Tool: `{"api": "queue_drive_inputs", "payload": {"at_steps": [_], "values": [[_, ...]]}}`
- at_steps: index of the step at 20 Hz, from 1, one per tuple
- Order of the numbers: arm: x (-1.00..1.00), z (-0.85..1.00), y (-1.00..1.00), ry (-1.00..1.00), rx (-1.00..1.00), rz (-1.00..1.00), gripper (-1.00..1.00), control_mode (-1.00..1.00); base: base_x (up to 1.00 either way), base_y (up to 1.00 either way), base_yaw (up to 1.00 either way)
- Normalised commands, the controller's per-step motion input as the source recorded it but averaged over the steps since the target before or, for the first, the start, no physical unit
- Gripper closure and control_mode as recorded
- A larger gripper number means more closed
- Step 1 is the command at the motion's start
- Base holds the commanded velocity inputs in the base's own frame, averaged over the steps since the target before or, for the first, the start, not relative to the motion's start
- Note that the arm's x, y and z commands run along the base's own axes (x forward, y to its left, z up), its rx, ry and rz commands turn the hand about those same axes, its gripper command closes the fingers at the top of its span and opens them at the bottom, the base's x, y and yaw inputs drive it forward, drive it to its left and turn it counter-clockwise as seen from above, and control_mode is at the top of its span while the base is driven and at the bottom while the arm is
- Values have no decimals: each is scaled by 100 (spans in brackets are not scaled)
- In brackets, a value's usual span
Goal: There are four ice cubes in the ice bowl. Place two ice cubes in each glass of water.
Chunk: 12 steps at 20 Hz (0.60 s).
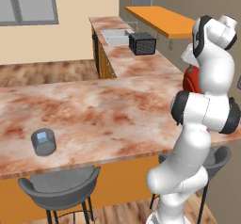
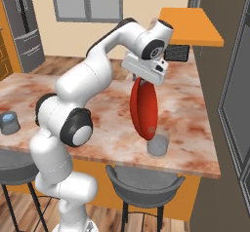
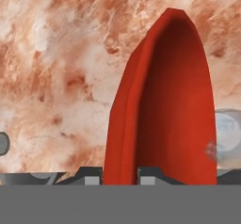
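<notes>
My gripper (image 2: 141, 81) is clamped narrow on the rim of the red ice bowl (image 2: 144, 110), which hangs on edge above the near glass of water (image 2: 158, 144). No writing is readable anywhere. The hand view looks into the bowl's hollow, with that glass at its right. The left base view shows the other glass (image 1: 44, 142), an ice cube (image 1: 43, 136) inside, far along the counter (image 1: 94, 110).

Marbled reddish counter (image 1: 94, 110), grey stools (image 1: 59, 185), wood floor (image 1: 42, 72), window (image 1: 28, 2), orange shelf (image 1: 160, 20), sink (image 1: 115, 36)
</notes>
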Motion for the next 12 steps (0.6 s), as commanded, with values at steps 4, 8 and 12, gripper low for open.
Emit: {"api": "queue_drive_inputs", "payload": {"at_steps": [4,8,12], "values": [[-7,0,0,0,2,2,100,-100,0,0,0],[-2,1,0,0,1,2,100,-100,0,0,0],[-1,7,0,0,1,2,100,-100,0,0,0]]}}
